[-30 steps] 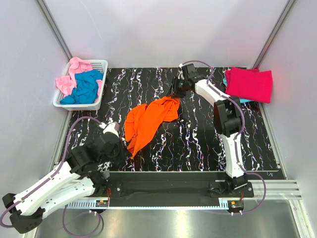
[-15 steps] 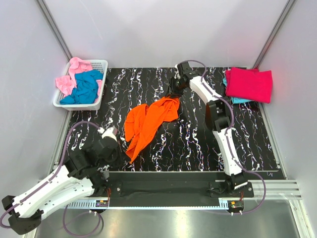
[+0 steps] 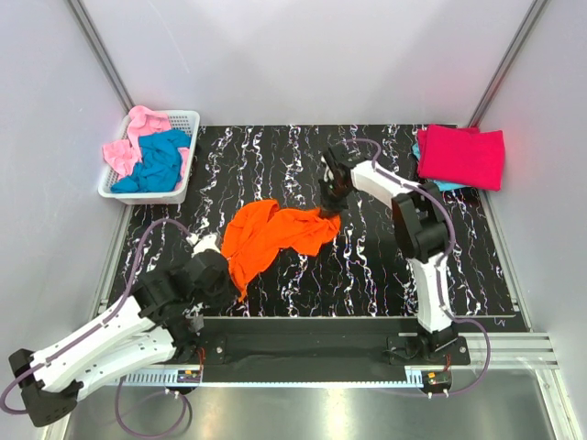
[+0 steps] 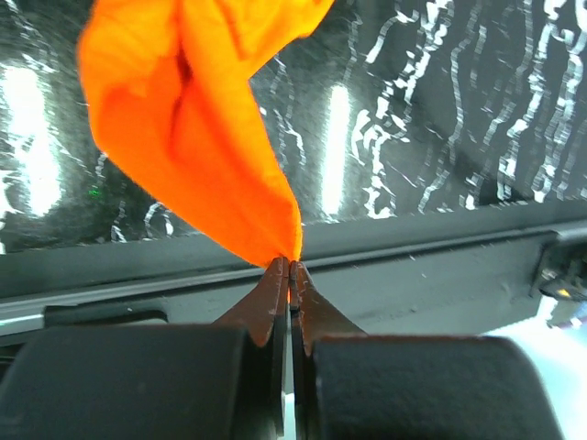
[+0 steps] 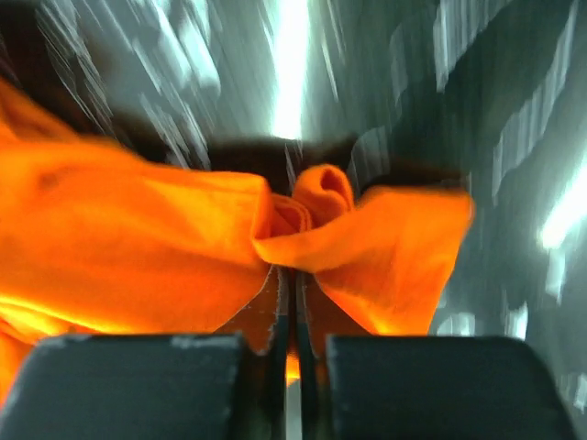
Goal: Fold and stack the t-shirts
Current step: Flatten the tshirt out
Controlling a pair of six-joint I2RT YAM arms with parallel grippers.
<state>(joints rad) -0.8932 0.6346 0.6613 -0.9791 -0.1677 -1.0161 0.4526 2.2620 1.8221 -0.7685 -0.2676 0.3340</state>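
Orange t-shirt (image 3: 275,234) held at two ends
The left claw (image 4: 290,268) pinches one corner tight. The right claw (image 5: 292,275) pinches a bunched edge. The shirt stretches between them over the table (image 3: 367,266).

Basket (image 3: 186,115) with shirts (image 3: 158,161) back left, folded stack (image 3: 461,156) back right, loose shirt (image 3: 275,235) on table (image 3: 367,268) between.

Right gripper (image 5: 292,275) pinching orange t-shirt (image 5: 119,238)

Jaws are sitting nearly together, clamping a bunched fold of cloth that's puckering up right at the tips. The fabric is spreading wide to the left and shorter to the right. The dark, white-veined table (image 5: 514,110) behind is showing motion blur.
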